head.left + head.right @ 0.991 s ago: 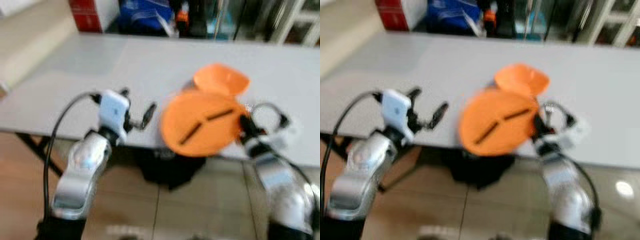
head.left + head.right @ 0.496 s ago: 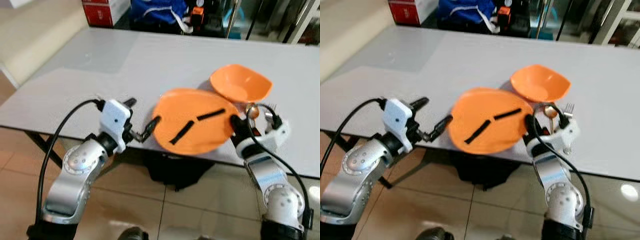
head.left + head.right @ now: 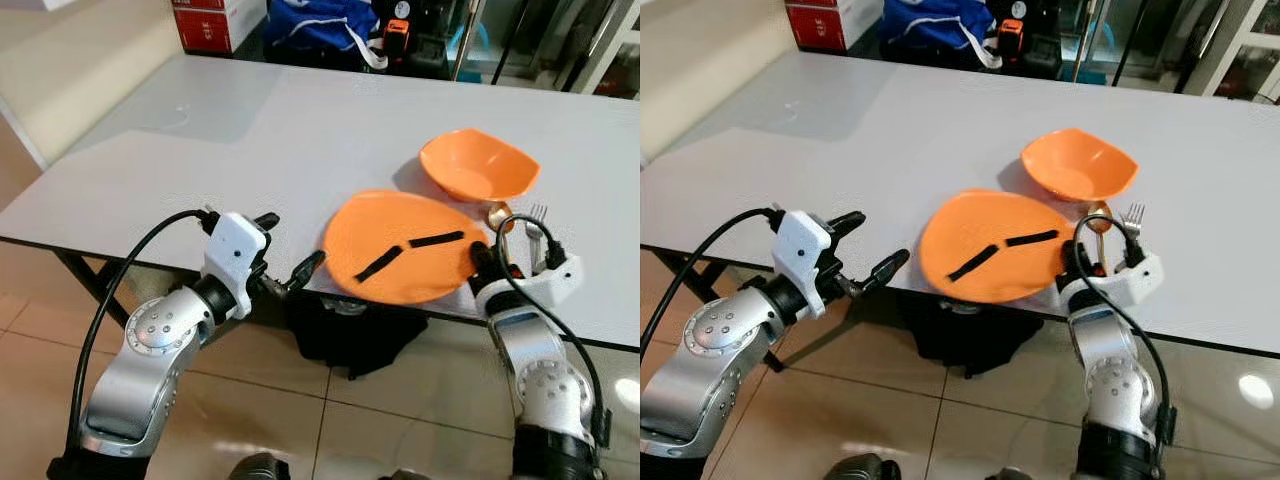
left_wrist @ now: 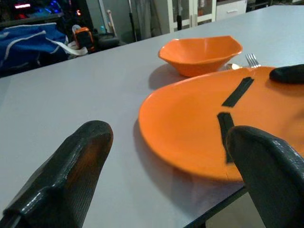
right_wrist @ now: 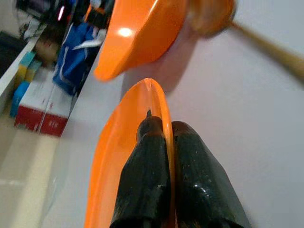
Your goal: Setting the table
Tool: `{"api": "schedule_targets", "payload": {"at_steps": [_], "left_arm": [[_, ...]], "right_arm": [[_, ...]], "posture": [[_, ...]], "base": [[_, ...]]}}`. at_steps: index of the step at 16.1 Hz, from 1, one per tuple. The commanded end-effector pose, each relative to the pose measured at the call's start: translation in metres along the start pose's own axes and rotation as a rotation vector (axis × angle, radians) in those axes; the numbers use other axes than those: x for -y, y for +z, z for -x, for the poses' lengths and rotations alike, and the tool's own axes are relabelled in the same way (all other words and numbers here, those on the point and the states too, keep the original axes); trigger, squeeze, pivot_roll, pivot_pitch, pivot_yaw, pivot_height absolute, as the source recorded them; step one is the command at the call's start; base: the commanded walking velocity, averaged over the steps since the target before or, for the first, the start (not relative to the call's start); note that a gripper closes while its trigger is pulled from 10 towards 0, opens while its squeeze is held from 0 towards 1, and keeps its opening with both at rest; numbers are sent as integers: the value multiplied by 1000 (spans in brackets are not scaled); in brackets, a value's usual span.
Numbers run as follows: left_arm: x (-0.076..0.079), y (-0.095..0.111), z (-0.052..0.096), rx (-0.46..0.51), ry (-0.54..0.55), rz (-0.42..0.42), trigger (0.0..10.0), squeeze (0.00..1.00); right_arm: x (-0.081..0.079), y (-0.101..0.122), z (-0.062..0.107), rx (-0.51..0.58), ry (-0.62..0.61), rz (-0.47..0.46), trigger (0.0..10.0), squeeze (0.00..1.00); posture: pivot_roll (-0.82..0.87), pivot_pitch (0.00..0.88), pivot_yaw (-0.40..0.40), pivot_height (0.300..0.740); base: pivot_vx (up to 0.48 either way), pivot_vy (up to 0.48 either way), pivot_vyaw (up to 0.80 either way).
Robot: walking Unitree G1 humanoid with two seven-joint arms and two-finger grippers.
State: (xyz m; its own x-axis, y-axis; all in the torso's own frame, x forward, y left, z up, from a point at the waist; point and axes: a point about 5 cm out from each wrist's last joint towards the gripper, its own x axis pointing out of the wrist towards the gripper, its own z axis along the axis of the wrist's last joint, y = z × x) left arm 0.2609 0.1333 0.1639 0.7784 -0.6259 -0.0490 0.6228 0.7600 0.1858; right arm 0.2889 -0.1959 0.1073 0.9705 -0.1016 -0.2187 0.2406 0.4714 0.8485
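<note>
An orange plate (image 3: 400,245) with two black strips on it lies at the front edge of the grey table (image 3: 250,130). My right gripper (image 3: 478,262) is shut on the plate's right rim (image 5: 161,109), one finger above and one below. Just left of the plate, my left gripper (image 3: 292,240) is open at the table's edge and holds nothing. An orange bowl (image 3: 478,165) stands behind the plate. A spoon (image 3: 497,213) and a fork (image 3: 535,215) lie to the plate's right, beside the bowl.
A blue bag (image 3: 315,20) and a red and white box (image 3: 215,15) sit beyond the table's far edge. Something black (image 3: 350,345) rests under the table on the tiled floor. The table's left half is bare.
The view has sharpened and shifted. The plate was tilted up in my right gripper and now lies nearly flat on the table. My left gripper stays open just beside it.
</note>
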Motion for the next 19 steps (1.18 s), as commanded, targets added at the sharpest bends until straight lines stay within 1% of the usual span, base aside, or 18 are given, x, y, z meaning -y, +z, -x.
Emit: {"api": "schedule_targets", "payload": {"at_steps": [1, 3, 7, 9, 10, 12, 14, 15, 16, 17, 19], "left_arm": [[3, 3, 0, 6, -25, -7, 10000, 0], [4, 5, -1, 11, -30, -6, 10000, 0], [7, 4, -1, 6, -49, -3, 10000, 0], [11, 3, 0, -4, -79, 0, 10000, 0], [14, 2, 1, -17, -111, 10, 10000, 0], [18, -1, 4, -38, -147, 23, 10000, 0], [23, -3, 6, -58, -191, 42, 10000, 0], [26, -3, 6, -60, -213, 52, 10000, 0], [26, -3, 6, -61, -222, 56, 10000, 0], [27, -3, 6, -61, -228, 58, 10000, 0], [27, -2, 6, -61, -230, 58, 10000, 0]], "right_arm": [[-5, 7, -3, 41, 22, -10, 10000, 0], [-2, 5, -12, 43, 8, -12, 10000, 0], [1, 3, -22, 51, -8, -11, 10000, 0], [4, 3, -28, 60, -23, -15, 10000, 0], [4, 3, -30, 62, -28, -11, 10000, 0], [5, 4, -31, 68, -30, -7, 10000, 0], [10, 4, -31, 69, -50, 0, 10000, 0], [12, 2, -31, 53, -56, 8, 10000, 482], [13, 0, -32, 44, -56, 14, 10000, 663], [13, -1, -32, 39, -59, 18, 10000, 1000], [14, -2, -33, 37, -68, 22, 10000, 1000]], "posture": [[114, 96, 7, 740], [118, 99, 9, 740], [118, 99, 9, 740], [127, 100, 9, 740], [127, 100, 9, 740], [127, 100, 9, 740], [127, 100, 9, 740], [127, 100, 9, 740], [127, 100, 9, 740], [127, 100, 9, 740], [127, 99, 8, 740]], "base": [[0, 0, 0], [0, 0, 0], [0, 0, 0], [0, 0, 0], [0, 0, 0], [0, 0, 0], [0, 0, 0], [0, 0, 0], [0, 0, 0], [0, 0, 0], [0, 0, 0]]}}
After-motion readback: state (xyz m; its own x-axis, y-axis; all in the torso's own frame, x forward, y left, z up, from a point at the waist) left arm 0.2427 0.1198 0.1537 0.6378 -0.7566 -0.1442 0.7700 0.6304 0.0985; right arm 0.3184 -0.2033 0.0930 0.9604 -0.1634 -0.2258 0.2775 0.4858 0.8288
